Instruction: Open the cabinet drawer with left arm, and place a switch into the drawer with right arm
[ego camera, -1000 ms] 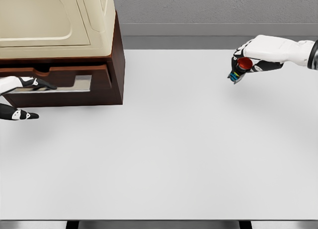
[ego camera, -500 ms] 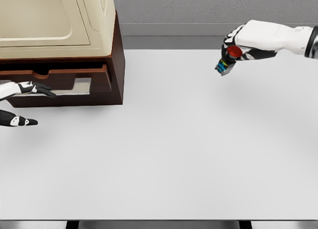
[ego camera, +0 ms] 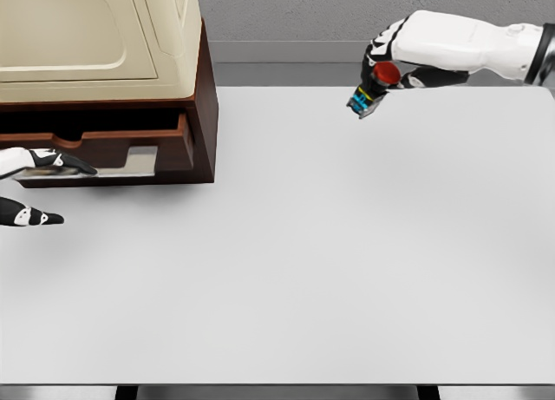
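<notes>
Upper left: one cabinet (ego camera: 104, 79), one drawer (ego camera: 95, 140) ajar | left robot hand (ego camera: 35, 187) spread | upper right: right robot hand (ego camera: 390, 57) grasping one switch (ego camera: 371, 89) above bench (ego camera: 303, 261)

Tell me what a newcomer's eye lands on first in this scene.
First, the small red-capped push-button switch, gripped by the right robot hand above the far edge of the white table. Next, the dark brown wooden cabinet with cream top at upper left, its drawer pulled partly out, with the left robot hand at its front.
</notes>
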You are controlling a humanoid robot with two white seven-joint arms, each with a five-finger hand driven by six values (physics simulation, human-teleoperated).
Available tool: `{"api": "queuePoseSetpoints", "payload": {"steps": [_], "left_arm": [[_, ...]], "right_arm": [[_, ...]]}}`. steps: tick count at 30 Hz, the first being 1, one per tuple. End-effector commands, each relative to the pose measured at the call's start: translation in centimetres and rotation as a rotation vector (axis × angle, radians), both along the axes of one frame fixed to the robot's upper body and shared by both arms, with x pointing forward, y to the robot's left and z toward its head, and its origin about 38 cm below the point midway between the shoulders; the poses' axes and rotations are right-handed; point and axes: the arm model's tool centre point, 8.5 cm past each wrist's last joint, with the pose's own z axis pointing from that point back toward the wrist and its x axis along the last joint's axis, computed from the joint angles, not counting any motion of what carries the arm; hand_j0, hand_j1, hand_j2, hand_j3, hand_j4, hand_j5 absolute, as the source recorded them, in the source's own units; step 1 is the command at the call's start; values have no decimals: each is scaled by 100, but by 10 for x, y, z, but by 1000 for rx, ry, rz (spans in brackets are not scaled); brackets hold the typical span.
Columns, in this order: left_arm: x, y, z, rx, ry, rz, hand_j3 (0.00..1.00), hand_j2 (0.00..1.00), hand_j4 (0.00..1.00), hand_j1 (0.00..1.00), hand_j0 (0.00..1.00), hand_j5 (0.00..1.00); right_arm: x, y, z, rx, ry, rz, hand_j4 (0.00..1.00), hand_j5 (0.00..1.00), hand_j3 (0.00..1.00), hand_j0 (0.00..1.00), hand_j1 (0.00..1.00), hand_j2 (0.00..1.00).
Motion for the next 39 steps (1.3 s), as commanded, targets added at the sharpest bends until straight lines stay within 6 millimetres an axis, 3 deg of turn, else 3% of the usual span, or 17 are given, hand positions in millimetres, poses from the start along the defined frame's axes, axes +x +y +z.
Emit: {"api": "queuePoseSetpoints", "payload": {"steps": [1,8,17,24,28,32,39], "left_arm": [[-7,-6,-9,46,12,-58,81,81,81,81,81,81],[-13,-4,-14,44,41,-56,81,81,81,81,81,81],[-17,0,-10,50,54,-46,81,81,81,81,81,81],[-18,7,-3,60,52,-31,79,79,79,79,79,79],[-13,12,14,62,14,-12,86,86,86,86,86,86],[-14,15,19,68,14,-3,82,82,82,82,82,82],[-10,15,22,51,-11,8,90,90,90,90,90,90]], "right_arm": [[-6,8,6,28,-1,31,45,45,45,45,45,45],[-8,35,21,76,-17,101,45,45,45,45,45,45],[-13,83,35,128,-46,217,45,45,45,45,45,45],[-13,87,37,131,-50,225,45,45,45,45,45,45],[-14,85,39,139,-46,224,45,45,45,45,45,45],[-15,85,39,139,-48,229,45,45,45,45,45,45],[-10,83,36,138,-34,213,45,45,45,45,45,45]]}}
